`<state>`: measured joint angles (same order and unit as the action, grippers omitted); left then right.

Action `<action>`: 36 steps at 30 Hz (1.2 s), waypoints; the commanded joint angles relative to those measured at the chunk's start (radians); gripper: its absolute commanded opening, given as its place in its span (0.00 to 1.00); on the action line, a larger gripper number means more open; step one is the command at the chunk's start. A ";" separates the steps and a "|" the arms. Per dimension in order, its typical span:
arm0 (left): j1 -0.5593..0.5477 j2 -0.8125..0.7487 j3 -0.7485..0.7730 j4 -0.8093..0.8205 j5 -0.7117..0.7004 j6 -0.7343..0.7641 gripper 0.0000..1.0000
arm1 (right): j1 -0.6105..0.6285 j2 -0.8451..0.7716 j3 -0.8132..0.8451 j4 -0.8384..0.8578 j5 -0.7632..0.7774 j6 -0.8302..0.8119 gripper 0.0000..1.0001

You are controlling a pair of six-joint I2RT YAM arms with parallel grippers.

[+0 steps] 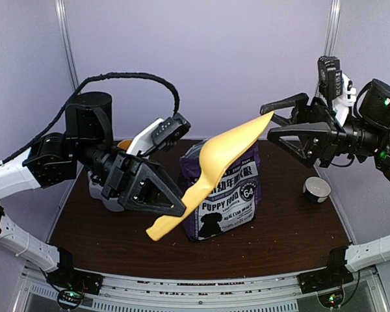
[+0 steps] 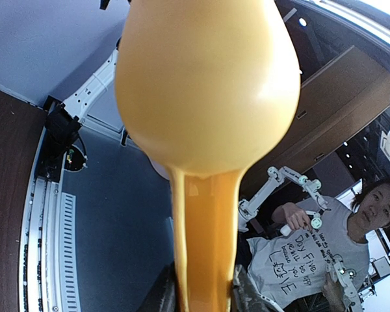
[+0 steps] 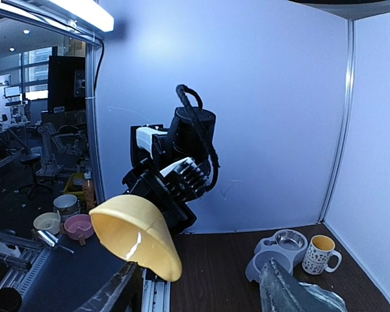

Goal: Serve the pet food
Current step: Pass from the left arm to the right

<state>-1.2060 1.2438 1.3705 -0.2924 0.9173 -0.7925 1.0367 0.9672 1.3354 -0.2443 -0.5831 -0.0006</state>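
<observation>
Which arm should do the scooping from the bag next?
Left. The left gripper grips the yellow scoop by its handle, bowl by the food bag; the right gripper is open, empty.

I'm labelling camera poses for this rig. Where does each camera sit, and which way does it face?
Top external: above and behind the robot, facing down on the table and the pet food bag; both arms show.
Left wrist: looks along the yellow scoop out into the room; the left gripper clamps its handle.
Right wrist: faces across the table at the left arm; the right gripper is open.
Shared: all three see the scoop.
</observation>
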 commanded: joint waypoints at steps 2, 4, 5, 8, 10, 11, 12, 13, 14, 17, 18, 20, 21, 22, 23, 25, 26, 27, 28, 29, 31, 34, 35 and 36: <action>-0.004 -0.002 0.011 0.059 0.022 -0.004 0.17 | 0.005 -0.036 0.001 0.079 -0.027 0.021 0.57; -0.004 0.000 0.012 0.059 0.026 -0.006 0.17 | 0.006 -0.030 0.006 0.066 -0.022 0.020 0.51; -0.005 0.000 0.010 0.059 0.028 -0.006 0.17 | 0.006 -0.026 0.010 0.055 -0.024 0.018 0.49; -0.007 0.000 0.011 0.059 0.029 -0.007 0.17 | 0.009 -0.009 0.025 0.019 -0.021 0.007 0.42; -0.009 0.002 0.013 0.059 0.030 -0.007 0.17 | 0.014 0.001 0.032 0.007 -0.020 0.003 0.41; -0.010 0.004 0.013 0.059 0.032 -0.008 0.17 | 0.018 0.005 0.034 0.009 -0.019 0.001 0.41; -0.012 0.006 0.015 0.059 0.033 -0.010 0.17 | 0.021 0.007 0.035 0.013 -0.018 0.001 0.41; -0.012 0.008 0.016 0.057 0.034 -0.010 0.17 | 0.024 0.009 0.037 0.016 -0.018 0.001 0.41; -0.011 0.009 0.017 0.054 0.034 -0.008 0.17 | 0.026 0.011 0.040 0.020 -0.018 0.001 0.40; -0.012 0.011 0.022 0.052 0.036 -0.007 0.17 | 0.034 0.016 0.050 0.035 -0.025 0.005 0.37; -0.012 0.011 0.023 0.052 0.038 -0.007 0.17 | 0.035 0.017 0.052 0.038 -0.028 0.008 0.37; -0.013 0.011 0.025 0.052 0.040 -0.007 0.17 | 0.039 0.018 0.053 0.045 -0.029 0.008 0.37; -0.013 0.012 0.025 0.052 0.040 -0.008 0.17 | 0.040 0.020 0.053 0.046 -0.029 0.008 0.37; -0.013 0.012 0.024 0.052 0.041 -0.008 0.17 | 0.040 0.021 0.053 0.046 -0.029 0.008 0.37; -0.013 0.014 0.023 0.052 0.041 -0.007 0.17 | 0.042 0.024 0.053 0.046 -0.029 0.009 0.36; -0.013 0.015 0.020 0.050 0.044 -0.007 0.17 | 0.044 0.029 0.054 0.044 -0.035 0.012 0.30; -0.013 0.016 0.019 0.050 0.045 -0.006 0.17 | 0.045 0.032 0.054 0.043 -0.037 0.013 0.27; -0.013 0.016 0.019 0.050 0.046 -0.005 0.17 | 0.046 0.034 0.054 0.041 -0.037 0.013 0.23; -0.013 0.016 0.019 0.050 0.046 -0.004 0.17 | 0.046 0.035 0.054 0.037 -0.037 0.011 0.20; -0.013 0.014 0.021 0.050 0.044 -0.003 0.17 | 0.047 0.034 0.053 0.035 -0.036 0.009 0.17; -0.013 0.011 0.020 0.049 0.041 -0.001 0.18 | 0.046 0.029 0.048 0.032 -0.030 0.005 0.10; -0.013 0.007 0.016 0.048 0.031 0.002 0.23 | 0.049 0.015 0.033 0.043 -0.023 0.006 0.00; -0.013 0.005 0.015 0.049 0.028 0.002 0.27 | 0.048 0.011 0.026 0.049 -0.022 0.010 0.00; -0.013 0.004 0.015 0.049 0.024 0.005 0.33 | 0.048 0.007 0.018 0.057 -0.021 0.014 0.00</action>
<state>-1.2148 1.2564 1.3708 -0.2893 0.9428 -0.7986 1.0824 0.9966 1.3640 -0.2276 -0.6205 0.0032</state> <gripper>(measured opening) 0.257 0.010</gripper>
